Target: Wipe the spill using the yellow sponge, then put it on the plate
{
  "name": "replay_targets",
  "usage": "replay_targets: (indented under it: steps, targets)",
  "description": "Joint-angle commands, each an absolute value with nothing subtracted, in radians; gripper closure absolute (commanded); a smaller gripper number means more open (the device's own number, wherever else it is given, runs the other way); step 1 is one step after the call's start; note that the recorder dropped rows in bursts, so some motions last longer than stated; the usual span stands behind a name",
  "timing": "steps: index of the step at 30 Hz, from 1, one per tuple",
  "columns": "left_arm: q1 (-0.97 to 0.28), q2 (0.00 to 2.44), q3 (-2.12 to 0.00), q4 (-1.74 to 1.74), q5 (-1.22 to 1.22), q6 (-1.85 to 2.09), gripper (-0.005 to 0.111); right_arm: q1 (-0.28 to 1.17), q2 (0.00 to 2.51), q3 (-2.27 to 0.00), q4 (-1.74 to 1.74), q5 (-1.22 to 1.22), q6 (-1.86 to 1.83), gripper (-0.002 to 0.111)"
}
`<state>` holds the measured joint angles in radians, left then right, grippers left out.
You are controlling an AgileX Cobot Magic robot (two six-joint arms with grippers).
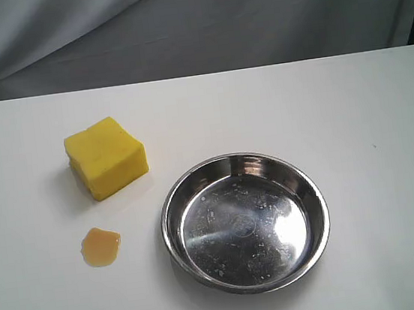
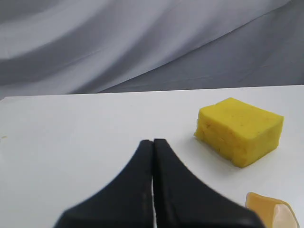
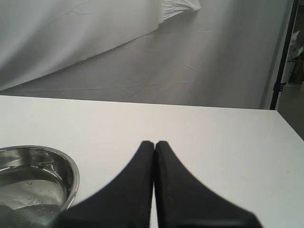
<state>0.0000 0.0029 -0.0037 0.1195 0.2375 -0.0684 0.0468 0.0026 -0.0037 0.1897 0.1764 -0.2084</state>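
You have a bare white table (image 1: 335,94) carrying all three things, laid out close together so that no move need be long.

The plate (image 1: 232,235) is the widest of them. It sits right of the middle, empty, with its scratched base shining. It looks set there as the drop-off, with room to take the sponge flat.

Neither hand shows in the exterior view, so both hang back off the work. Your left hand (image 2: 153,145) is clenched on nothing, tips pressed together. It faces the sponge, with the spill at the edge of its picture. Your right hand (image 3: 155,143) is clenched and empty too, with only the plate's rim in its sight. The fingers are blurred close to the lens, yet I see no gap at either pair of tips. Since the sponge lies on the left, I judge this to be the left arm's job, and its jaws must part first.

The sponge (image 1: 107,157) is a thick bright yellow block lying flat, turned a little askew, with a shallow crease across its top. It rests on the table left of the plate and apart from it.

The spill (image 1: 101,246) is smallest: a glossy amber puddle with a rounded, uneven outline. It lies near the sponge on the camera's side and is unwiped.
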Motion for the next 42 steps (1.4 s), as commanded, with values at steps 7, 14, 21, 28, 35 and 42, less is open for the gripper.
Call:
replay_targets:
  steps: [7, 14, 21, 28, 35, 42]
  targets:
    - [0.000, 0.000, 0.000, 0.115, 0.228, -0.073, 0.107, 0.050, 0.000, 0.000, 0.193, 0.171, -0.208, 0.108]
    - [0.000, 0.000, 0.000, 0.115, 0.228, -0.073, 0.107, 0.050, 0.000, 0.000, 0.193, 0.171, -0.208, 0.108]
    - [0.000, 0.000, 0.000, 0.115, 0.228, -0.073, 0.107, 0.050, 0.000, 0.000, 0.193, 0.171, -0.208, 0.108]
    - [0.000, 0.000, 0.000, 0.115, 0.209, -0.073, 0.107, 0.050, 0.000, 0.000, 0.193, 0.178, -0.208, 0.108]
    - [0.000, 0.000, 0.000, -0.037, 0.094, -0.077, 0.107, 0.050, 0.000, 0.000, 0.193, 0.174, -0.208, 0.108]
    - [0.000, 0.000, 0.000, -0.196, -0.066, -0.137, 0.107, 0.050, 0.000, 0.000, 0.193, 0.174, -0.208, 0.108]
